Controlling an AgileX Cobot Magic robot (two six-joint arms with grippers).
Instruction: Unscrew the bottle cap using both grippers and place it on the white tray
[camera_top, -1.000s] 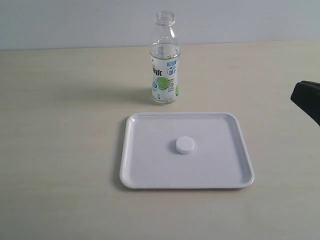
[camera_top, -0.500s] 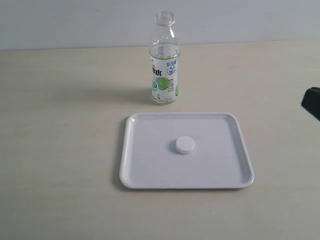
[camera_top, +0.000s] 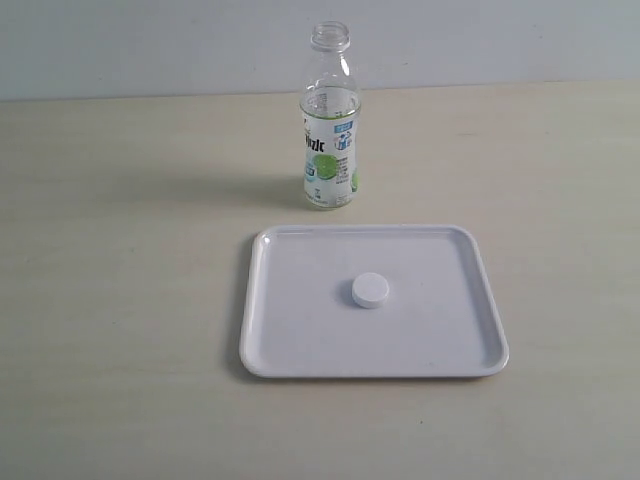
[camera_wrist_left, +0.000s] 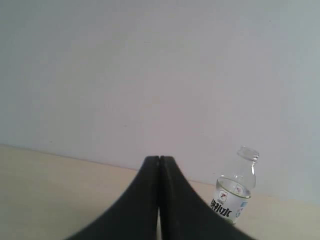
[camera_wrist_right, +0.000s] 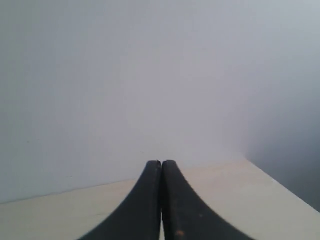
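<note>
Out past the right edge of the exterior view goes the dark arm part that showed there a moment ago; nothing else has shifted. The bottle cap lies flat near the middle of the white tray, well clear of the low rim on every side, with bare tray floor all round it. Just behind the tray's far rim stands the bottle, upright, neck bare, apart from the tray by a narrow strip of surface. Wide pale room lies left, right and in front of the tray, and the surface runs back to a plain wall.

Now the wrist cameras, which alone show the arms. The left pincer has its two black fingers pressed together, nothing between them, raised and aimed level toward the wall; off to one side of its tips the bottle shows, well apart from it. The right pincer is likewise closed tight on nothing, pointing at the wall, and its view catches an edge of the surface with shadow beyond. Neither wrist view takes in the tray or cap.
</note>
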